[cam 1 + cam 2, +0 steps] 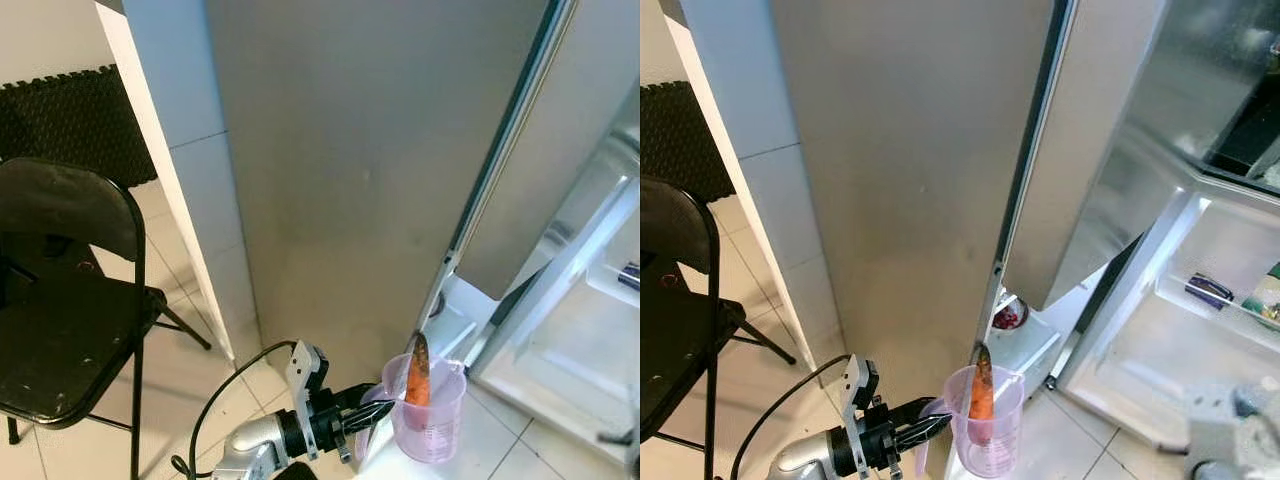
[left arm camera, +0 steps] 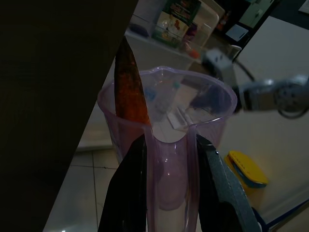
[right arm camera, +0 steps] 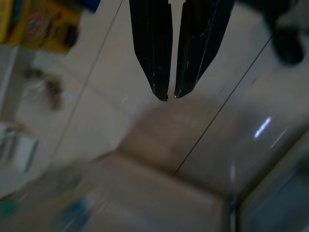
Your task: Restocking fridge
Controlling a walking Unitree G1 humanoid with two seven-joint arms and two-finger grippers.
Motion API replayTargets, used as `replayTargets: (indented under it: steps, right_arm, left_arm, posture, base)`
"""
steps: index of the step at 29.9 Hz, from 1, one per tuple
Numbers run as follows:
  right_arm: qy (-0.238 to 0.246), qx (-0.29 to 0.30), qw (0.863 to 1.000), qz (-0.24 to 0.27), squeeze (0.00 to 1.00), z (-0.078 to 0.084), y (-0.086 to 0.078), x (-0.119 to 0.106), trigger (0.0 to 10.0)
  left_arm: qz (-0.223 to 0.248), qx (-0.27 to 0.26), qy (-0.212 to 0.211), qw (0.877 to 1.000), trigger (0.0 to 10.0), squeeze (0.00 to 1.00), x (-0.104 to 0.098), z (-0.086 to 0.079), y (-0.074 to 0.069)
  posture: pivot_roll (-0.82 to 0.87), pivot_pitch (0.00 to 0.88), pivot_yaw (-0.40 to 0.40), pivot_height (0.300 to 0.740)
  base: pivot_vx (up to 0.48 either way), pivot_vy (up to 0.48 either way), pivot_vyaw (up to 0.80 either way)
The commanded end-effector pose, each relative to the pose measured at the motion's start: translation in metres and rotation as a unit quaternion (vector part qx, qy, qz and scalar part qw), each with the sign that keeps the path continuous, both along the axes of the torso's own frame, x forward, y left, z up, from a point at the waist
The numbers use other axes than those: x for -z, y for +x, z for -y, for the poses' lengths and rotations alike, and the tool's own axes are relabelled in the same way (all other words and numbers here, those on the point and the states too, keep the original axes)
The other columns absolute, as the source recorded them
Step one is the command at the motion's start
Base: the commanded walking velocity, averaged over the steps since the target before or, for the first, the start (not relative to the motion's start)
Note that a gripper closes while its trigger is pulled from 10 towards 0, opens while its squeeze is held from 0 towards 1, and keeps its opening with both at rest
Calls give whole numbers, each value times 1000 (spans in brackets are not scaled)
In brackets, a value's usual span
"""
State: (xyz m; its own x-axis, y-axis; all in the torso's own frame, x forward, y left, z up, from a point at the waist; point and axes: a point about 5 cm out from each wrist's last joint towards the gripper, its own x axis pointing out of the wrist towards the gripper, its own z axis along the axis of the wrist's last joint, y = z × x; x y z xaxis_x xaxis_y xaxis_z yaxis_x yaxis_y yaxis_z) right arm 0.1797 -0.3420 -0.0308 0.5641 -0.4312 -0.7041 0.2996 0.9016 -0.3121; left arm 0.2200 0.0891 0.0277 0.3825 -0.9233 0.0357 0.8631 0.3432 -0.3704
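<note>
Left eye view: the left gripper [image 1: 372, 410] has its two black fingers closed on the handle of a clear purple jug [image 1: 428, 412]. A carrot [image 1: 418, 372] stands in the jug, its long axis near upright, tip up. Taking the fridge door [image 1: 350, 170] as landmark, the jug hangs just in front of the door's lower corner, on the open side.

Right eye view: the open fridge compartment [image 1: 1200, 330] lies beyond the fridge door's edge, to the robot's right of the jug and higher. A dark packet [image 1: 1210, 290] sits on a shelf inside. The right arm [image 1: 1225, 430] shows as a blur low down, nearer the compartment, though the left arm carries the load.

Left wrist view: the fingers [image 2: 126, 193] straddle the jug's handle, one each side. The carrot leans against the rim on the side nearest the fridge door, shelves of packages beyond.

Right wrist view: the right gripper [image 3: 171, 94] has its fingers almost together, holding nothing, over tiled floor [image 3: 159, 145].

Judgement: the jug must travel rightward round the door edge and up, kept upright so the carrot stays in.
</note>
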Motion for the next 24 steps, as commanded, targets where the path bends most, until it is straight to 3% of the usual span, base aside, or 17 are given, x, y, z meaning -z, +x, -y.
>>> replayTargets:
  steps: [1,13,21,24]
  right_arm:
    - [29,-9,998,-55,0,-16,-23,22,10000]
    - [52,-48,985,-155,0,-44,-73,53,10000]
    - [56,-67,981,-175,0,-55,-79,59,10000]
    - [54,-69,980,-179,0,-57,-79,60,10000]
  left_arm:
    - [13,-2,13,1000,10000,0,-4,-1,3]
    - [2,-13,30,999,10000,0,1,-2,4]
    - [-6,-9,30,1000,10000,0,5,-4,5]
    - [-16,1,33,999,10000,0,8,-3,3]
  posture:
    - [-30,0,-56,740]
    - [-30,0,-51,740]
    - [-31,0,-44,740]
    - [-29,0,-41,740]
  base:
    - [0,0,0]
    - [0,0,0]
    - [0,0,0]
    - [0,-480,0]
